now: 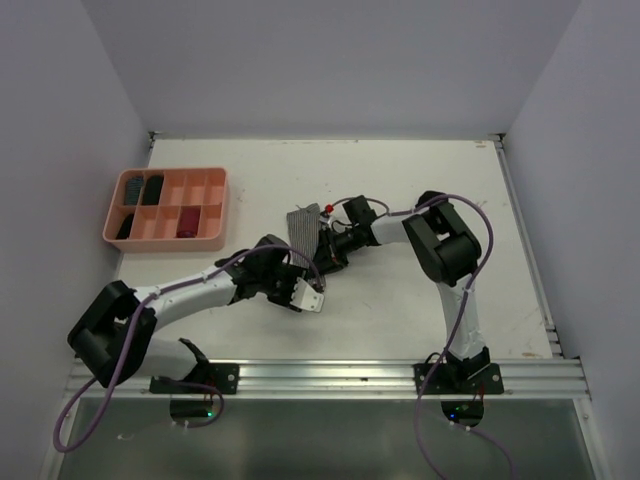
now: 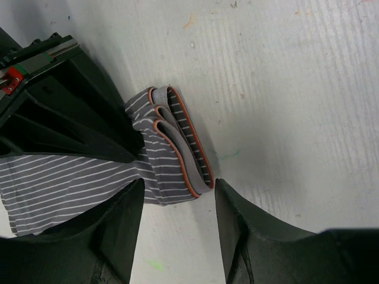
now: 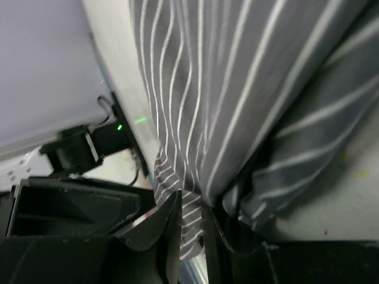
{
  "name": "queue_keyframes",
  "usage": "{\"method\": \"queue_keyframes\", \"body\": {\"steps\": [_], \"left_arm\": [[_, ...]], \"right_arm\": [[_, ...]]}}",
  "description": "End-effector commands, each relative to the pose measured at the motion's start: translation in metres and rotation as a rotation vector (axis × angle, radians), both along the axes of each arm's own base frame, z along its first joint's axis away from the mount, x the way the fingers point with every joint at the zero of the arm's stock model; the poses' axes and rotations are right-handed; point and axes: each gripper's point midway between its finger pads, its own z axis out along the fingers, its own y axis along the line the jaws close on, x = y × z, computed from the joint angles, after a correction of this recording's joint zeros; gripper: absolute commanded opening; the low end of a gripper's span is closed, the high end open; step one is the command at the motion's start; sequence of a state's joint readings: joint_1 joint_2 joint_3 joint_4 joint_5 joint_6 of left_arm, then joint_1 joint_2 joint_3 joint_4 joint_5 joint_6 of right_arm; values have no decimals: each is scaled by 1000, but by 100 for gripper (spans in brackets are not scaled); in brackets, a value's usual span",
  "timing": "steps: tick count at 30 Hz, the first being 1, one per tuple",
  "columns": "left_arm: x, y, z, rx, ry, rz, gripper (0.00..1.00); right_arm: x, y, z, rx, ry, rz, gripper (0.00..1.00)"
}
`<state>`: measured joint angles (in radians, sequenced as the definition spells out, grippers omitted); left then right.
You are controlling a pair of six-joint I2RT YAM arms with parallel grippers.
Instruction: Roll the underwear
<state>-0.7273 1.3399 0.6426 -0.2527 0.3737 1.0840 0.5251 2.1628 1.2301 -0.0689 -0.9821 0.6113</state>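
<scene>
The grey-and-white striped underwear (image 1: 303, 224) lies at the table's middle. In the left wrist view its folded end (image 2: 172, 148) shows stacked pinkish-edged layers. My right gripper (image 1: 326, 250) is closing on a bunch of the striped cloth (image 3: 237, 89), with a small gap left between its fingers (image 3: 190, 222). It shows as a black body (image 2: 59, 112) on the cloth in the left wrist view. My left gripper (image 2: 177, 198) is open and empty, its fingers on either side of the folded end and just short of it. In the top view it (image 1: 298, 266) sits just in front of the garment.
A salmon-pink compartment tray (image 1: 222, 210) stands at the back left. It holds several small rolled items, some dark (image 1: 152, 188), one red (image 1: 187, 222). White walls close in the table's left, back and right sides.
</scene>
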Motion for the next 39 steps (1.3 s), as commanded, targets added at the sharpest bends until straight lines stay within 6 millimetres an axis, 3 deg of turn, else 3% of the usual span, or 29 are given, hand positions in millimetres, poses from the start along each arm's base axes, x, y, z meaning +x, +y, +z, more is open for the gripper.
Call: {"method": "queue_keyframes", "body": {"steps": [1,7,13,19,26,27,31,35,36,37,39], "left_arm": [[4,-14,9,-30,10,-26,54],[2,-6,-11,35,42,-27,50],[4,-7,-17,47,-2,-32,53],[10,-6,-29,70,-54,-7,52],[0,-3,-35,96,23,9,21],[-1,-2,-40,110,52,18,13],[-10,-5,-42,152,176,32,1],[-23,-12,-35,152,298,18,0],[-20,-18,-32,151,324,17,0],[-30,-14,-33,160,399,12,0],[-26,-17,-33,160,460,19,0]], "right_arm": [[-9,-9,-32,-73,5,30,25],[-16,-20,-57,-160,38,39,24],[-24,-27,-74,-210,88,41,23],[-27,-27,-77,-213,109,39,22],[-23,-23,-72,-198,100,42,22],[-20,-22,-66,-187,84,40,22],[-14,-17,-42,-137,21,67,28],[13,-18,4,-85,-148,110,48],[17,-24,18,-72,-193,127,52],[30,-31,29,-62,-230,112,57],[38,-46,42,-56,-282,119,71]]}}
